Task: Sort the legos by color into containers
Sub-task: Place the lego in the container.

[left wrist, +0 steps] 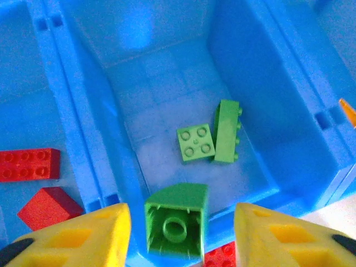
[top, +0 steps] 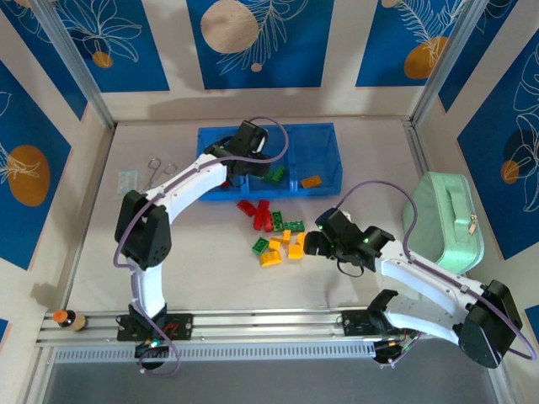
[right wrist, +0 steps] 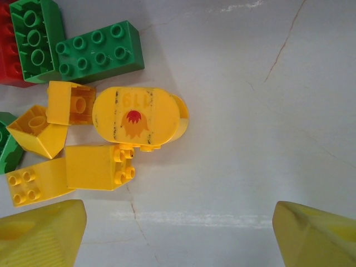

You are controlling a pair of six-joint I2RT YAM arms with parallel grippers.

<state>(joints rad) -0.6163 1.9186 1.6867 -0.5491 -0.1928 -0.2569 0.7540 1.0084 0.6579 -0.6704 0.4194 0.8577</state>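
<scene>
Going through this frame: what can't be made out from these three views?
Top external: the left arm covers much of the tray's left and middle compartments, hiding contents.
Left wrist: curved green brick between the fingers, resting on the tray wall or in mid-air, unclear; orange piece cut by the right edge.
Right wrist: red brick cut by the left edge.
Top external: small clear item left of that arm, too small to identify.

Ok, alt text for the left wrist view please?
A green brick, underside showing, sits loose between the left gripper's open yellow fingers at the blue tray's middle compartment, which holds two green bricks. Red bricks lie to its left.
</scene>
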